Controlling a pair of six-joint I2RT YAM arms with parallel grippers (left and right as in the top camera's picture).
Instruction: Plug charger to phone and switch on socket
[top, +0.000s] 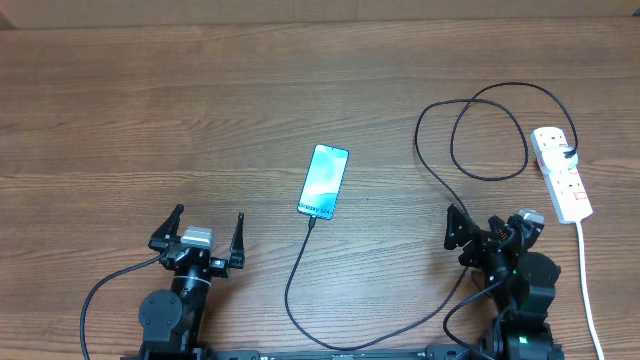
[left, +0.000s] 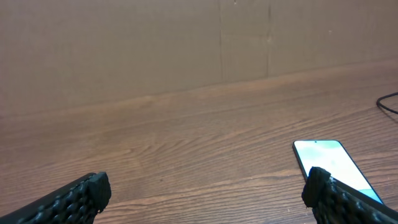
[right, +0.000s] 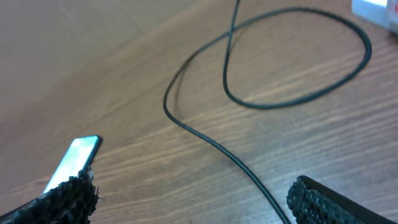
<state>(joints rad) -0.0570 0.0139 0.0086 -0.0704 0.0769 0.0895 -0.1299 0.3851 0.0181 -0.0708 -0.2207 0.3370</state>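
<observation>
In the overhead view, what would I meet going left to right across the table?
left gripper → phone → right gripper → socket. The charger loops across several of these, so it has no clear place in the order.

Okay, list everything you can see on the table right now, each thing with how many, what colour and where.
phone: one, light blue-teal screen, middle of the table, lying flat
charger: one, thin black cable, tip at the phone's near end, looping round to the right up to the socket
socket: one, white strip with red switches, far right, black plug inserted
white cord: one, white, from the socket toward the near edge
table: one, brown wood, under everything
left claw: one, black, open, near left, holding nothing
right claw: one, black, open, near right, above the cable
</observation>
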